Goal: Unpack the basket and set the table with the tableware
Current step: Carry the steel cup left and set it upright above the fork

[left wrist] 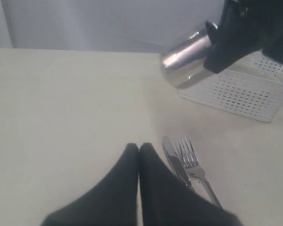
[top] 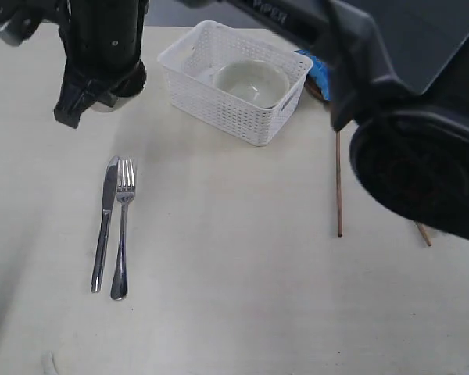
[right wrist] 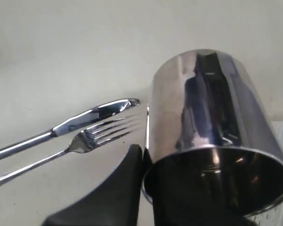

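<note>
near edge: the worktop (top: 242, 312) gives broad open surface. knife (top: 103, 226) and fork (top: 123, 234) lie parallel, just beside each other, tips pointing away. left gripper (left wrist: 139, 149): fingers pressed together, holding nothing, well above the table. chopsticks (top: 338, 183) lie well apart, right. right gripper (right wrist: 142, 160) reaches across, pinching the tilted cup (right wrist: 203, 108) left of the basket (top: 219, 105); the bowl (top: 252, 82) sits inside.

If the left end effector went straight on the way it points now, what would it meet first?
Probably only bare table. The shut left end effector points past the knife and fork, which lie to one side; the steel cup hangs off that line too. Depth is unclear.
</note>
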### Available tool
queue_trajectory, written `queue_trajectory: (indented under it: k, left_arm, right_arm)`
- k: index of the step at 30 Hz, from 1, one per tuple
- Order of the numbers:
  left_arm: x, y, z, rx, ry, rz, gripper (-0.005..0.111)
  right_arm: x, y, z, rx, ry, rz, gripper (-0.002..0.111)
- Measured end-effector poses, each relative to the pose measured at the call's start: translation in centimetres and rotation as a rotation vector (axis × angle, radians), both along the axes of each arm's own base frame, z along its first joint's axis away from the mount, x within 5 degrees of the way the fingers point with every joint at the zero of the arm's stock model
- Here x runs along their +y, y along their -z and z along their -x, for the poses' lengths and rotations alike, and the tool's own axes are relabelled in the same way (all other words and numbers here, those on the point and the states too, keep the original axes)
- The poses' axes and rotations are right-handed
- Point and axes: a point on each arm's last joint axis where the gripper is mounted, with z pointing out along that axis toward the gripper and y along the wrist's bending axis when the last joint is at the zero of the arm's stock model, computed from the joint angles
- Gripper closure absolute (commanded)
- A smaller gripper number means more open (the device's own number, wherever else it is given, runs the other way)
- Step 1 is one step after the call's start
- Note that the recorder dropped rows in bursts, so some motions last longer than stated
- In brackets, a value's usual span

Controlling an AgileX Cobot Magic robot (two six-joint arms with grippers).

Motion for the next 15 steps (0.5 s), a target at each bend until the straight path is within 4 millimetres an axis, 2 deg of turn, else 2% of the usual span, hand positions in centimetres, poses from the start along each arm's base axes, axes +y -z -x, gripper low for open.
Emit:
queue_trajectory:
  k: [5,11,15]
  left_arm:
    - [0.0,0.0,0.0,0.0,0.0,0.0,0.107]
    - [0.0,0.0,0.0,0.0,0.0,0.0,0.107]
    - [0.0,0.0,0.0,0.0,0.0,0.0,0.107]
  right_arm:
    - [1.0,1.8,0.5,-0.07,-0.041,0.097,0.109]
    - [1.3,1.8,0.8,-0.117,-0.089,0.137,0.109]
    - [1.2,1.8,0.7,-0.116,-0.056,0.131,0.109]
